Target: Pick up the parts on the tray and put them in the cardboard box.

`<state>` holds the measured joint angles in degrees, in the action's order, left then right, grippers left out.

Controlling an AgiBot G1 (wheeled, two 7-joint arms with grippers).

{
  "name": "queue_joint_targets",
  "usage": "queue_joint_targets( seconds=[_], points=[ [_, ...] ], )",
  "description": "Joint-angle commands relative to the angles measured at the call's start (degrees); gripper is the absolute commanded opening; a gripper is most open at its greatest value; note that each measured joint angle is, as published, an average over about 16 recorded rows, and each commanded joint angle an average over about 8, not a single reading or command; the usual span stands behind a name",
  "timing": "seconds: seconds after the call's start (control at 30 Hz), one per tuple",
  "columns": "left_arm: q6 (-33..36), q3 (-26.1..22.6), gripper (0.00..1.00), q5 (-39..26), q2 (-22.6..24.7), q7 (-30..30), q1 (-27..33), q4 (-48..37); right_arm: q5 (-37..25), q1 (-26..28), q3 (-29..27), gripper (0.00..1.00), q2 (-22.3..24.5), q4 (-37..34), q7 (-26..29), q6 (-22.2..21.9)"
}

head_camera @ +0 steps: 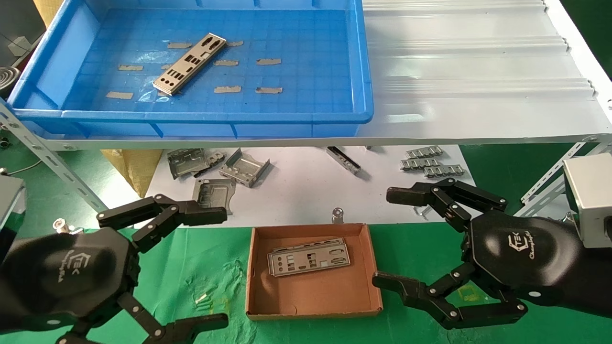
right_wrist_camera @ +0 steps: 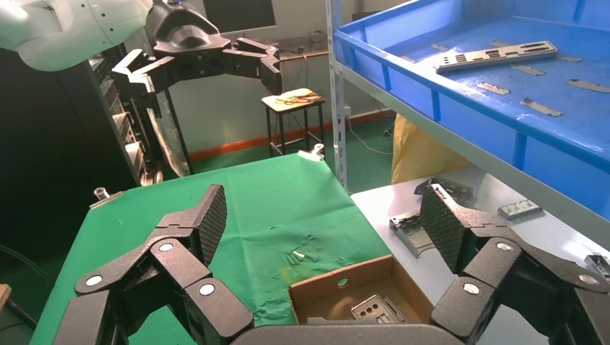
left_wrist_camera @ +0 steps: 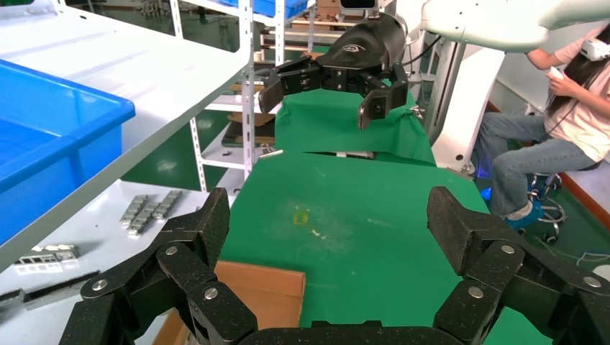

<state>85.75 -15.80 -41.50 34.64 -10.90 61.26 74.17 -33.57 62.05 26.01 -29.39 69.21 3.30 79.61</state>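
Note:
One silver-grey punched plate (head_camera: 190, 63) lies diagonally on the floor of the blue tray (head_camera: 287, 117) on the shelf; it also shows in the right wrist view (right_wrist_camera: 496, 55). Another plate (head_camera: 309, 256) lies flat in the cardboard box (head_camera: 313, 313) on the green cloth, and its end shows in the right wrist view (right_wrist_camera: 375, 309). My left gripper (head_camera: 213, 267) is open and empty, left of the box. My right gripper (head_camera: 388, 236) is open and empty, right of the box. Both hang low over the green cloth.
Bent grey brackets (head_camera: 244, 167) and small ribbed strips (head_camera: 430, 164) lie on the white sheet below the shelf. A metal shelf post (head_camera: 48, 157) slants at the left, another (head_camera: 554, 177) at the right. A seated person (left_wrist_camera: 554, 136) shows in the left wrist view.

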Motion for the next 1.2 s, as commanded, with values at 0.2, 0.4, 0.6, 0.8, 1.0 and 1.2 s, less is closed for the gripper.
queue_joint_targets(
  seconds=[0.2,0.4,0.6,0.8,1.0,1.2],
  points=[
    [0.0,-0.1,1.00,-0.2,0.2,0.1,0.2,-0.4,0.0,0.0,0.0,1.00,0.0,0.0,0.0,0.0],
    [0.0,-0.2,1.00,-0.3,0.4,0.2,0.3,-0.6,0.0,0.0,0.0,1.00,0.0,0.0,0.0,0.0],
    [-0.1,-0.2,1.00,-0.4,0.4,0.2,0.3,-0.7,0.0,0.0,0.0,1.00,0.0,0.0,0.0,0.0],
    [-0.1,-0.2,1.00,-0.4,0.4,0.2,0.3,-0.7,0.0,0.0,0.0,1.00,0.0,0.0,0.0,0.0],
    [-0.1,-0.3,1.00,-0.4,0.5,0.3,0.3,-0.8,0.0,0.0,0.0,1.00,0.0,0.0,0.0,0.0],
    [-0.1,-0.3,1.00,-0.5,0.5,0.3,0.4,-0.8,0.0,0.0,0.0,1.00,0.0,0.0,0.0,0.0]
  ],
)
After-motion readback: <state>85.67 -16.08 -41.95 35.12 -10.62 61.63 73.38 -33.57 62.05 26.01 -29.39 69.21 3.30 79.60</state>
